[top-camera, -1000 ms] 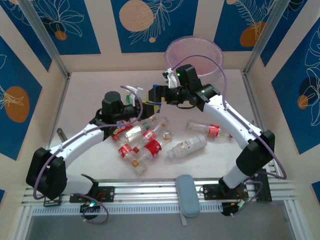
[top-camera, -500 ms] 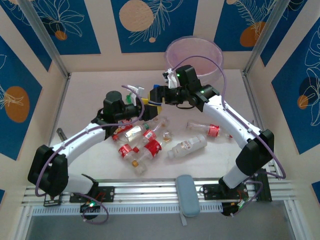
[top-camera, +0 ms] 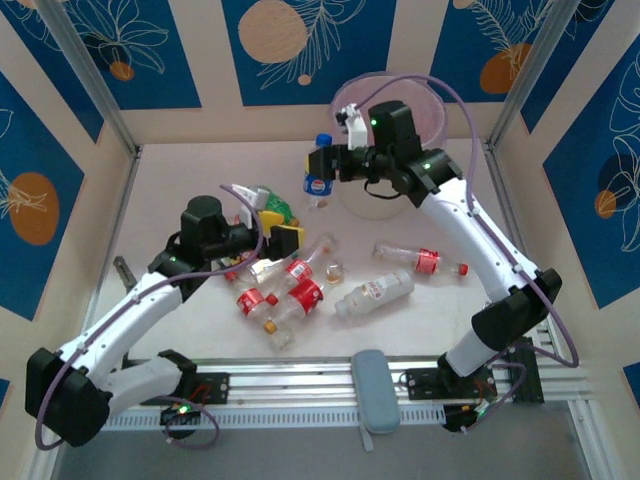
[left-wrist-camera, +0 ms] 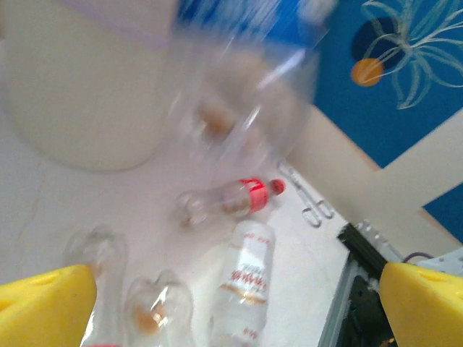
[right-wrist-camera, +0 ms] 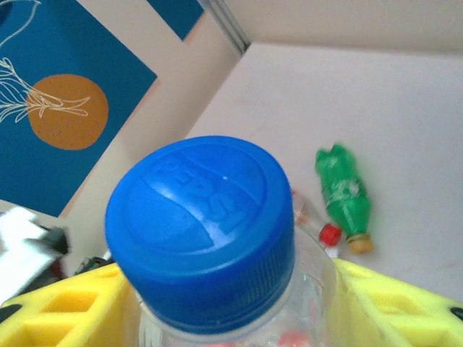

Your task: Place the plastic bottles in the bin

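Scanning from the left: left gripper [top-camera: 283,222] spread fully wide, nothing between the yellow fingers [left-wrist-camera: 43,307], hanging over the near-left heap of small clear plastic bottles with red labels and caps [top-camera: 280,290]; crumpled green plastic bottle [right-wrist-camera: 343,191] lying right by it. Further right, clear plastic bottle with blue cap and blue label [top-camera: 318,172] held upright off the table, clamped just below the cap by right gripper [top-camera: 335,163], jaws part-closed around it; just left of the round white bin with pale pink liner [top-camera: 420,88], not yet over the rim. Bin contents hidden behind the arm, cannot tell. Loose on the table to the right: white-labelled clear bottle [top-camera: 373,293], red-labelled clear bottle with red cap [top-camera: 420,260]. Judged early-to-mid: one bottle in hand, most left to pick. Next need, by guess: carry over the rim, release.
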Robot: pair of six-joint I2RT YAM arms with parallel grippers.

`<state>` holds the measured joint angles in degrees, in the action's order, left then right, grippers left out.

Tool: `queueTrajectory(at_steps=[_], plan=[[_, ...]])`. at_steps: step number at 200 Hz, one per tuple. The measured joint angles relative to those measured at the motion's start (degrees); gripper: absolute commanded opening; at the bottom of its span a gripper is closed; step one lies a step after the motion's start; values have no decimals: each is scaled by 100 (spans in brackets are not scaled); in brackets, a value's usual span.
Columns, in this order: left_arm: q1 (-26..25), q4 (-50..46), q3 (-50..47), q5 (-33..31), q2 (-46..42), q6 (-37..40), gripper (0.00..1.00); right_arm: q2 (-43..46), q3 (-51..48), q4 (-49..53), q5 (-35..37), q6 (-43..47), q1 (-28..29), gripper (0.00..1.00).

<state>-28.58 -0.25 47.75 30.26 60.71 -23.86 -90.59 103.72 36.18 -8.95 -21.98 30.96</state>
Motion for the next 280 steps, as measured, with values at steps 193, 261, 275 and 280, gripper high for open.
queueTrajectory(at_steps=[193, 261, 275, 280], plan=[[459, -3960, -59, -3095, -76, -1419, 92, -2994, 3617, 1451, 1759, 1172, -2079, 57], [457, -3884, -662, -2817, -138, -1912, 90, -3810, 3602, 1576, 1635, 1191, -2129, 58], [457, -3816, -822, -2726, -221, -2020, 89, -3864, 3510, 1550, 1606, 1191, -2129, 59], [457, -3816, -868, -2691, -243, -2068, 89, -3873, 3475, 1541, 1602, 1191, -2129, 60]])
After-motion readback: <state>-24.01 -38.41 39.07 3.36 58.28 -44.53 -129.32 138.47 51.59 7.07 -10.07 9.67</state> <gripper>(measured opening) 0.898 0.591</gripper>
